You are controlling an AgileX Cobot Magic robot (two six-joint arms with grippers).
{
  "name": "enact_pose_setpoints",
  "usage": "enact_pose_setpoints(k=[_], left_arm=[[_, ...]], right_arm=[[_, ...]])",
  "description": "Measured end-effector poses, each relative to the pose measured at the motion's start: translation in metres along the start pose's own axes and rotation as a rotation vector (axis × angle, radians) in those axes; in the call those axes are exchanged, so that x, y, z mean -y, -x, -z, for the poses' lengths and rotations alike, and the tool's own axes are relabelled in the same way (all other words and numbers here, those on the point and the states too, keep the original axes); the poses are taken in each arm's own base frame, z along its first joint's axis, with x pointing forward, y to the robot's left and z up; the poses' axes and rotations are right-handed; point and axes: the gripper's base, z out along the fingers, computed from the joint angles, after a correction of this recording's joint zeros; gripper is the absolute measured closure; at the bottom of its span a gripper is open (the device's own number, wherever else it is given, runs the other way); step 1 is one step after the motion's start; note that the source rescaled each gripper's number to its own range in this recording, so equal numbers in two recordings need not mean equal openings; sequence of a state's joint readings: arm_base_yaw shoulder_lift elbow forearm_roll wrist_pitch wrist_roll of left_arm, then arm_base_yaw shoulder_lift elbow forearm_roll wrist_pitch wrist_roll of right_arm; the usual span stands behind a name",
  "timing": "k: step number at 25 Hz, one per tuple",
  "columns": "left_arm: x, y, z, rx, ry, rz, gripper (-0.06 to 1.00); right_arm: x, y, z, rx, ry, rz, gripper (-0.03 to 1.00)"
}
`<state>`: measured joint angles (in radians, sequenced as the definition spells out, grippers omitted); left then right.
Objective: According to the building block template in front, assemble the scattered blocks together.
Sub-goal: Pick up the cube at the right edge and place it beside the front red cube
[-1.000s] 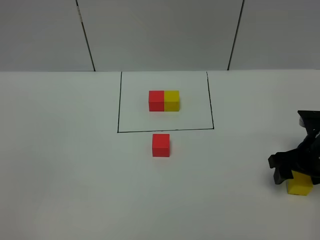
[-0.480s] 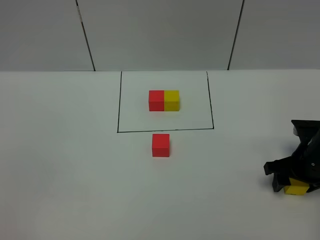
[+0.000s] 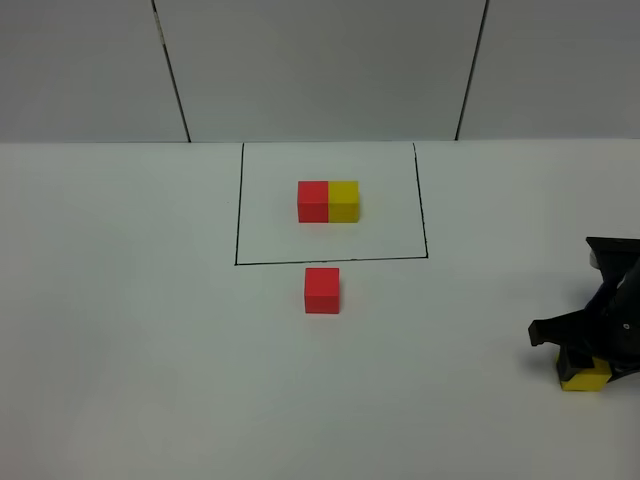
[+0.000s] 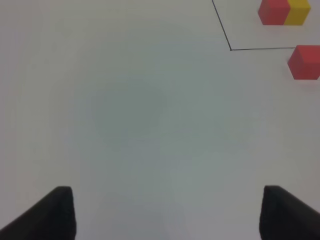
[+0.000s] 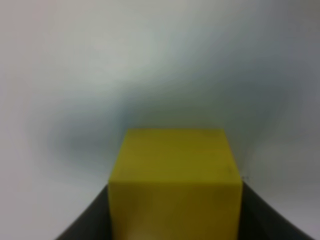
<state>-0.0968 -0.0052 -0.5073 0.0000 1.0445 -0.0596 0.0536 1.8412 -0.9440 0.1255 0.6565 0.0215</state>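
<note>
The yellow cube (image 3: 584, 379) sits on the white table (image 3: 130, 330) far out at about 4 o'clock from the loose red cube (image 3: 322, 290). The right end effector (image 3: 588, 362) is closed on it: in the right wrist view the dark fingers press against two opposite side faces with the block (image 5: 175, 170) square between them. The left end effector (image 4: 167, 215) stands wide open over bare table and holds nothing. The red cube lies at 6 o'clock from the building block template (image 3: 328, 201), just outside the black frame (image 3: 237, 220). These cubes look small, rigid and probably light, with smooth flat faces that could slip or twist under an off-centre pinch. The best hold is therefore low and centred on two parallel sides, as here. The face meant to meet the red cube should stay clear, since yellow has to end at red's 3 o'clock side to match the template. Compared with a second ago, the right end effector has come down and its jaws have gone from standing apart around the cube to clamped on it. Less of the yellow shows beneath the black fingers, and the block appears nudged slightly towards 9 o'clock. The red cube and the template have not moved.
</note>
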Motion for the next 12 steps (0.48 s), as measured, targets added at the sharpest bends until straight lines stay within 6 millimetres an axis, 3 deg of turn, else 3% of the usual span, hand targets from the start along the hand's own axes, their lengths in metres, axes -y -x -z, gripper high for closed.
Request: enact_pose_setpoints(k=[5,12], left_arm=[[0.0,0.0,0.0,0.0,0.0,0.0,0.2],[0.0,0.0,0.0,0.0,0.0,0.0,0.2]], right_arm=[[-0.01,0.015,0.026,0.012,-0.005,0.177,0.96],[-0.084,0.05,0.08,0.129,-0.022,0.805,0.96]])
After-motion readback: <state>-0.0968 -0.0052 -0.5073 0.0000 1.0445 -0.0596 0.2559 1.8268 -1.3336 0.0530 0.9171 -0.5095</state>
